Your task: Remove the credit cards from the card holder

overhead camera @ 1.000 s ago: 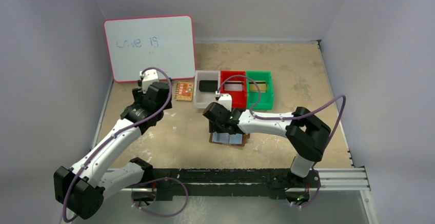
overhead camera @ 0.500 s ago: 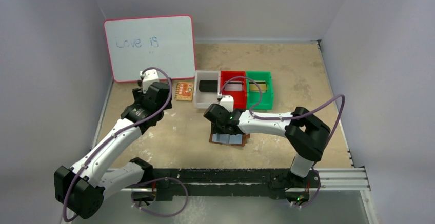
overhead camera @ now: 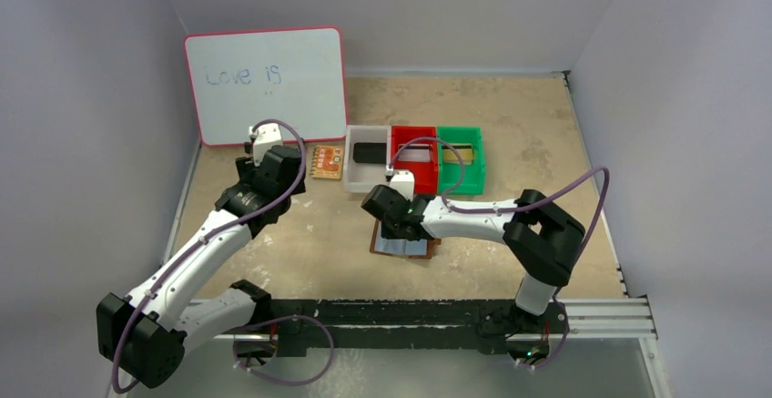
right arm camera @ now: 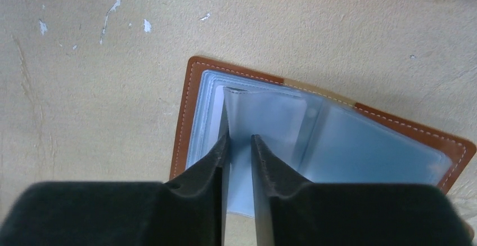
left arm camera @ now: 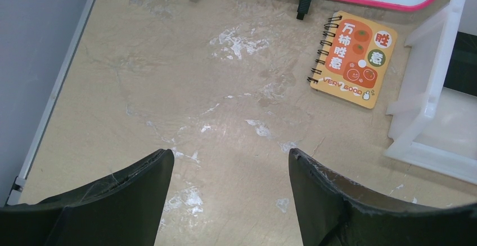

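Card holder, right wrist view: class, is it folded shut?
No: the card holder lies open on the table, its pale blue pockets showing inside the brown leather edge.

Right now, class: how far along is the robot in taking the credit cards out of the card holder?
Done: the card holder lies open on the table. In hand: the right gripper sits with fingers close around a pale blue pocket leaf; no card visible there. To do: pulling the cards out; the left gripper hangs open, empty.

Card holder (right arm camera: 365, 150): brown leather, pale stitching, blue-grey panels between the black right jaws. Notebook (left arm camera: 352, 60) ahead of the left jaws: orange-yellow, orange fruit print. Tabletop (left arm camera: 169, 60): beige, white scuffs.
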`<act>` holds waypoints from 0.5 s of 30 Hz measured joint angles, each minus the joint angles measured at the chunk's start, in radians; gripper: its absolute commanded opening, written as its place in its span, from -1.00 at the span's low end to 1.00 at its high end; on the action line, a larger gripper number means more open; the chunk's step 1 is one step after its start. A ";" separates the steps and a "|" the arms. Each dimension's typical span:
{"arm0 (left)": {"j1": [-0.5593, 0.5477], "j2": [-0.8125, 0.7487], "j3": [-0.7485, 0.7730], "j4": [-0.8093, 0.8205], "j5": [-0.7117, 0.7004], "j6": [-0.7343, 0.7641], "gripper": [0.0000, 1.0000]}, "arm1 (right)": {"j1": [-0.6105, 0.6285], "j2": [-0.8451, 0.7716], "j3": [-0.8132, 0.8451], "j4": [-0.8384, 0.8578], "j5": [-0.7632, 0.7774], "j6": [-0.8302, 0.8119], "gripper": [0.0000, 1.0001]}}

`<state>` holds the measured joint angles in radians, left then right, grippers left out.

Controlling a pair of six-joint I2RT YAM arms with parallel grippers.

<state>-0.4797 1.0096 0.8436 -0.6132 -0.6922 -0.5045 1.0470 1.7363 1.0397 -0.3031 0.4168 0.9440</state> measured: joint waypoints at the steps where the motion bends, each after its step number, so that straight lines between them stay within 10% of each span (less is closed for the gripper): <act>1: 0.000 0.000 0.000 0.000 0.000 0.000 0.49 | 0.000 0.000 -0.002 0.004 0.000 0.000 -0.77; 15: 0.000 0.012 0.000 -0.003 0.005 0.000 0.48 | 0.000 -0.058 -0.069 0.068 -0.019 0.010 -0.90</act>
<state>-0.4797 1.0214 0.8436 -0.6159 -0.6872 -0.5045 1.0470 1.6783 0.9703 -0.2356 0.3977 0.9539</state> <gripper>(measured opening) 0.743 0.025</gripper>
